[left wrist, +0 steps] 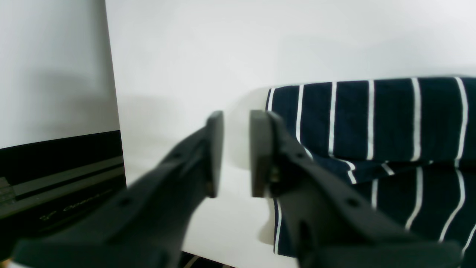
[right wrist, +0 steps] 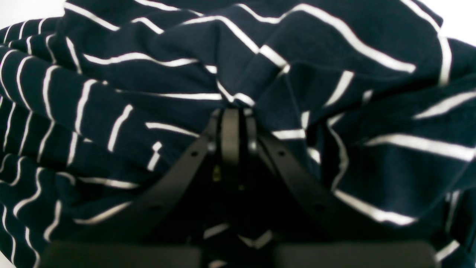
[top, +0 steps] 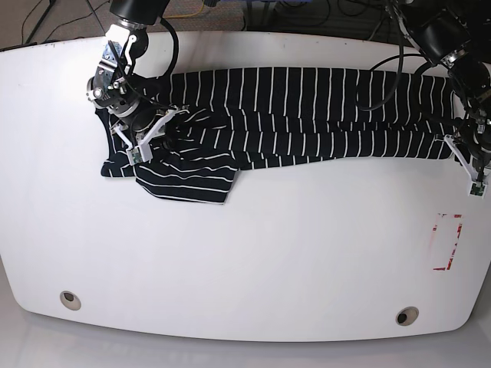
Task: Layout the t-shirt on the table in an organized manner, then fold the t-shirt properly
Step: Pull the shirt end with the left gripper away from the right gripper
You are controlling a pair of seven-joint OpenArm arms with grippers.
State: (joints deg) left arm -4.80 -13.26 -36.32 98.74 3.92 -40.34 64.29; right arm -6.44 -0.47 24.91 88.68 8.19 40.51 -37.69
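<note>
Left wrist view: left pincer (left wrist: 236, 152) released, jaws parted w/ a clear gap and nothing between them. It hangs over bare table (left wrist: 193, 56), just beside the end of the t-shirt (left wrist: 375, 123), which lies folded over itself there. Not touching cloth as far as I can tell

Right wrist view: right pincer (right wrist: 234, 119) clenched on a bunched ridge of t-shirt (right wrist: 178, 74); jaws nearly together w/ fabric pinched at the tips. Cloth all around is rumpled, stripes running every which way

Base view: t-shirt (top: 307, 111) stretched as a long band across the far side of the table (top: 245, 253), roughly doubled lengthwise, not spread flat. Right pincer (top: 146, 136) sits at the view's left end, where the cloth is crumpled & a flap sticks out toward the near edge. Left pincer (top: 469, 165) is at the opposite end, by the shirt's edge

Progress, judging from this: early. Layout isn't done, since sleeves & body aren't opened out, and proper folding hasn't begun. Left to do: spread flat, smooth the crumpled end, then fold
</note>
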